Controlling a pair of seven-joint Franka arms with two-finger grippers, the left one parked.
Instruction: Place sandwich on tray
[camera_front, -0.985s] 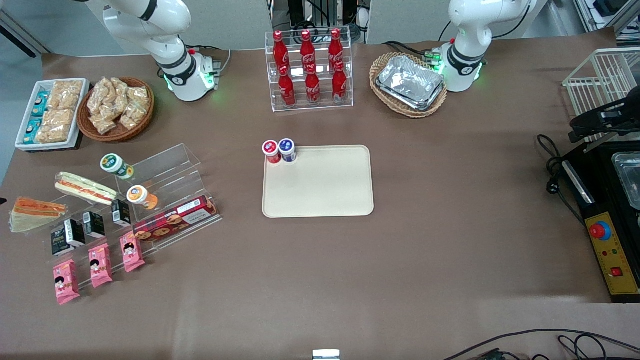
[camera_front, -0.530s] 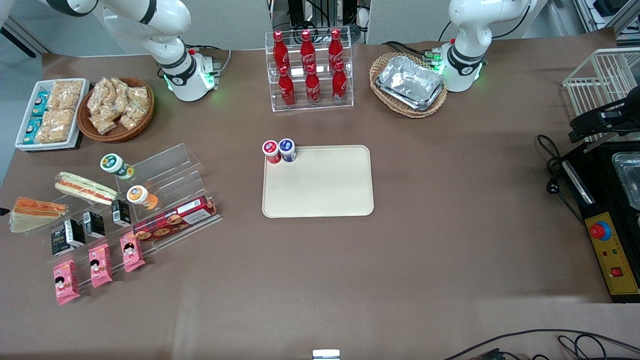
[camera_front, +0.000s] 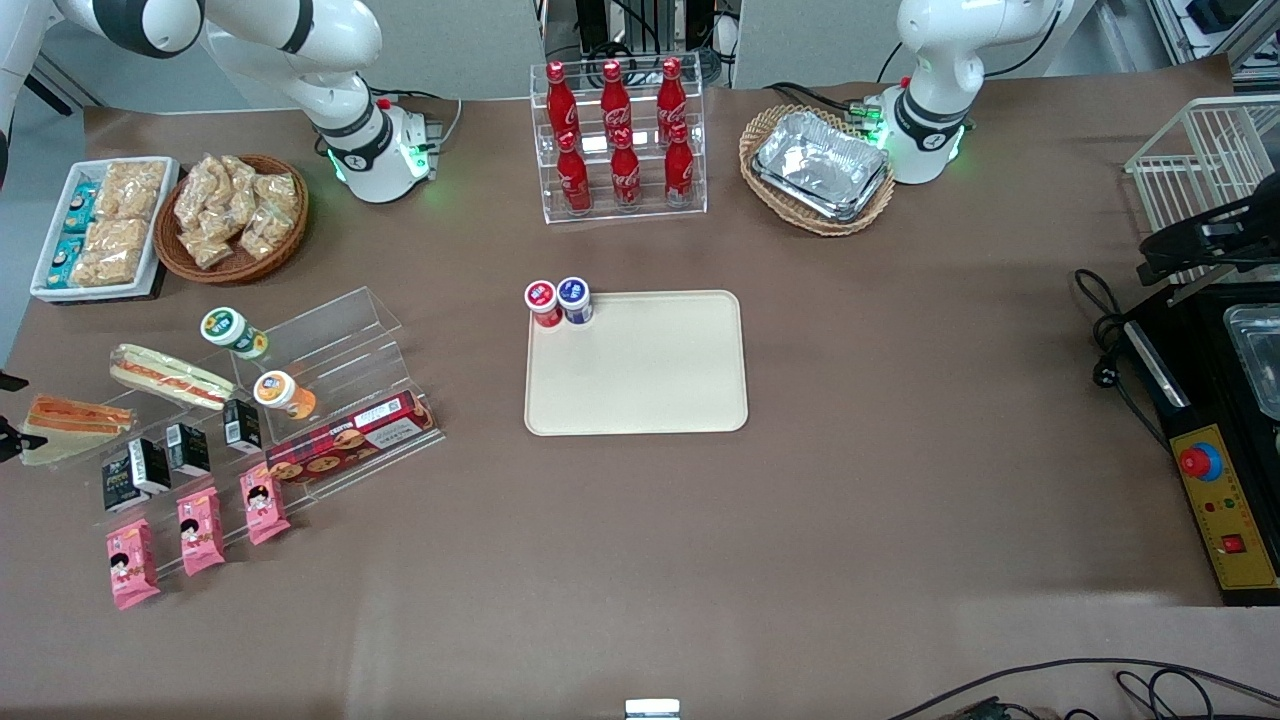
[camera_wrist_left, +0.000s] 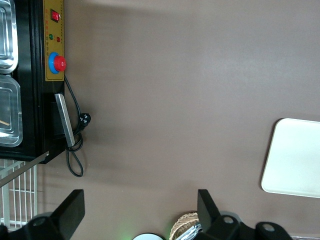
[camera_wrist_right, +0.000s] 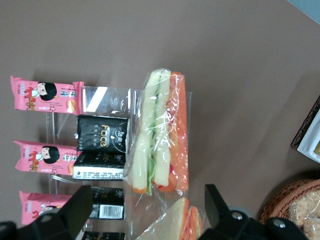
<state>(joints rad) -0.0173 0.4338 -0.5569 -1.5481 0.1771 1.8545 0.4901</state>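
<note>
The sandwich, a small wedge in clear wrap with an orange-red filling edge, lies on a clear shelf, at the working arm's end. My right gripper is at the very edge of the front view, open, one dark fingertip on each side of the wedge's outer end. In the right wrist view the sandwich shows between the open gripper's fingers, not gripped. The cream-beige tray lies flat at the table's middle and also shows in the left wrist view.
A longer pale sandwich lies beside the wedge. The clear shelf holds black boxes, pink packs and a cookie box. Two small pots stand on the tray's corner. A snack basket and a cola rack stand farther back.
My gripper's fingertips have come into the front view at its edge and now flank the wedge's outer end. The arm's upper links have swung into view. The sandwich has not moved.
</note>
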